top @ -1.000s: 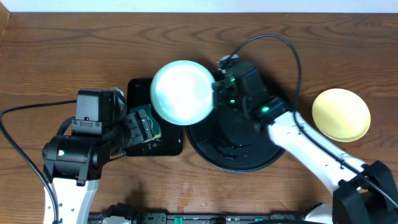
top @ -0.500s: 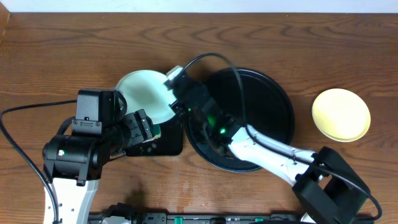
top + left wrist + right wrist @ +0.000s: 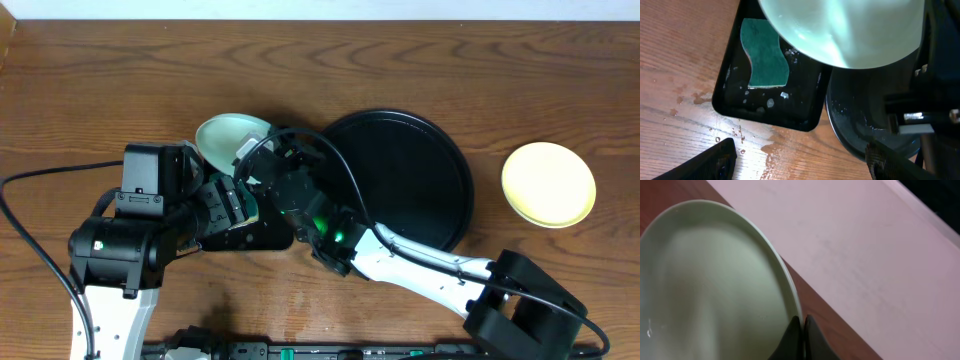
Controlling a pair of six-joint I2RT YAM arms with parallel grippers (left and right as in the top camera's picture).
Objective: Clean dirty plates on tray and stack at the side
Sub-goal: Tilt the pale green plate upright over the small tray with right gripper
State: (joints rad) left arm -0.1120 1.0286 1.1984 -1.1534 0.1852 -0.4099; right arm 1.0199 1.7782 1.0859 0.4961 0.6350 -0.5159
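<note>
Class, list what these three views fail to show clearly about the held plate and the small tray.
Overhead: the right arm hides part of the mint plate and much of the rectangular tray.
Left wrist: the top edge cuts off the plate.
Right wrist: the plate surface is blurred, so any stain is unreadable.

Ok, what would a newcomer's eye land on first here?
The mint plate, pinched at its rim by the right fingers, tilted over the small rectangular tray with its green sponge. Then the big round black tray, holding no plates, and the yellow plate alone on the wood at far right.
</note>
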